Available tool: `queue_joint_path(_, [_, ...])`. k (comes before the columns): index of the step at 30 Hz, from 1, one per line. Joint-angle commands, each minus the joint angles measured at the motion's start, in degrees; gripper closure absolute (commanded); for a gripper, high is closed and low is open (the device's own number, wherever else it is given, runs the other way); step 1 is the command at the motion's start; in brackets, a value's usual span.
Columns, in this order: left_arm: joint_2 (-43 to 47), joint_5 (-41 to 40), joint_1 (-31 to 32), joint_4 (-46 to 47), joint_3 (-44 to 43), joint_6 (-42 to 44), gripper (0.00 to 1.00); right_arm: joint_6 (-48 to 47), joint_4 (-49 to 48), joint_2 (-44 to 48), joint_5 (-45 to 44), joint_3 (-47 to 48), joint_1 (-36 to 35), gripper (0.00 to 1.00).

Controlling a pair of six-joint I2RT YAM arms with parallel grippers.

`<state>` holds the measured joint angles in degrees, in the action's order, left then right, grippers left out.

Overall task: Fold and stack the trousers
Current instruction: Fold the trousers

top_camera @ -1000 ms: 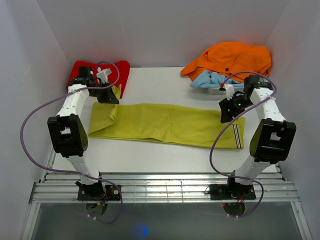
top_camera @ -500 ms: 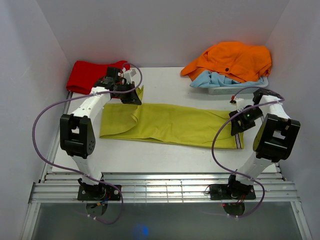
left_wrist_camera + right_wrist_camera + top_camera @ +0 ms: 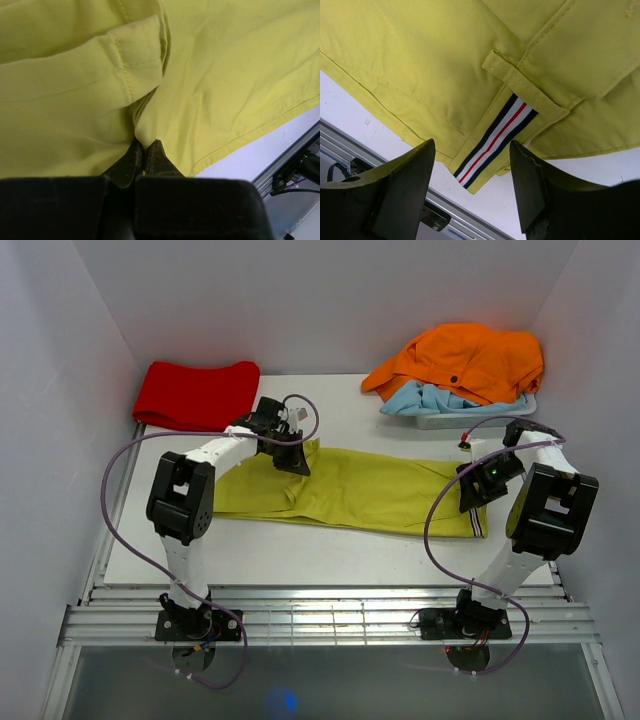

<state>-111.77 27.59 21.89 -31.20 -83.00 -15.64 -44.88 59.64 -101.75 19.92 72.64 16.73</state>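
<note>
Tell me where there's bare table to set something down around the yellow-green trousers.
Bare table runs along the near edge, between the trousers and the metal rail. Another free patch lies at the far middle, between the red cloth and the orange garment. Crowded: both trouser ends, under the left gripper and right gripper.

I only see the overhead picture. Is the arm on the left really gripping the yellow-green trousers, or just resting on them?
Observer: Its wrist camera shows the left fingers shut tight, pinching a fold of the trousers between their tips.
Visitor: And the right arm?
Observer: The right fingers stand wide apart on either side of the waistband corner, closed on nothing.
Visitor: Anything special there?
Observer: A striped lining, dark, white and red, shows at the waistband, between those fingers.
</note>
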Motion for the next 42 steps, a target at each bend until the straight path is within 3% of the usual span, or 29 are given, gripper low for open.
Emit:
queue_joint_path(1, [-0.02,-0.79,1.31,1.93,1.26,-1.41,1.00,0.59,0.48,0.15,1.61,1.97,-0.12,0.33])
queue_joint_path(5, [-0.56,-0.79,2.72,2.11,2.40,-2.64,0.99,0.59,0.66,0.07,1.44,2.15,-0.12,0.33])
queue_joint_path(8, [0.14,1.05,2.98,2.02,3.46,-2.38,0.87,0.50,0.74,0.07,1.26,2.59,-0.12,0.33])
queue_joint_path(9, [0.49,1.67,2.98,2.02,3.55,-1.42,0.77,0.59,0.83,0.15,1.35,2.68,-0.12,0.33])
queue_joint_path(10, [1.19,2.37,2.98,1.93,3.64,-0.72,0.54,0.59,0.83,0.15,1.43,2.68,-0.12,0.32])
queue_joint_path(13, [6.02,3.43,2.98,1.85,3.99,3.31,0.13,0.85,1.01,0.59,1.52,3.29,-0.03,0.32])
queue_joint_path(18, [14.98,5.45,2.54,-0.95,5.39,10.26,0.06,0.85,1.71,1.38,3.10,4.70,-0.12,0.32])
queue_joint_path(22, [18.59,5.27,-1.83,-4.74,8.11,11.60,0.12,0.76,2.41,2.35,5.30,6.19,-0.64,0.34])
queue_joint_path(27, [19.74,16.16,-22.21,-9.92,11.63,15.45,0.14,3.64,2.51,5.33,14.76,8.92,-4.77,0.45])
queue_joint_path(29, [20.44,16.17,-30.72,-10.90,11.72,17.65,0.13,6.81,-0.38,6.13,17.59,9.36,-9.86,0.47])
queue_joint_path(32, [20.97,15.65,-38.64,-12.48,11.90,20.91,0.07,16.20,-5.91,6.74,23.66,7.61,-19.08,0.45])
queue_joint_path(35, [20.36,15.56,-43.84,-14.76,11.98,23.98,0.04,31.48,-20.22,6.13,28.15,3.93,-26.73,0.38])
queue_joint_path(37, [19.75,15.56,-46.14,-15.03,12.77,25.04,0.04,44.53,-33.66,4.56,28.42,1.90,-31.47,0.37])
queue_joint_path(40, [18.34,16.35,-49.66,-14.85,13.74,25.66,0.02,53.91,-45.09,0.34,26.58,1.10,-37.27,0.34])
queue_joint_path(42, [17.55,16.97,-50.98,-14.59,14.53,25.75,0.02,59.20,-47.76,-3.16,25.44,2.58,-39.92,0.34])
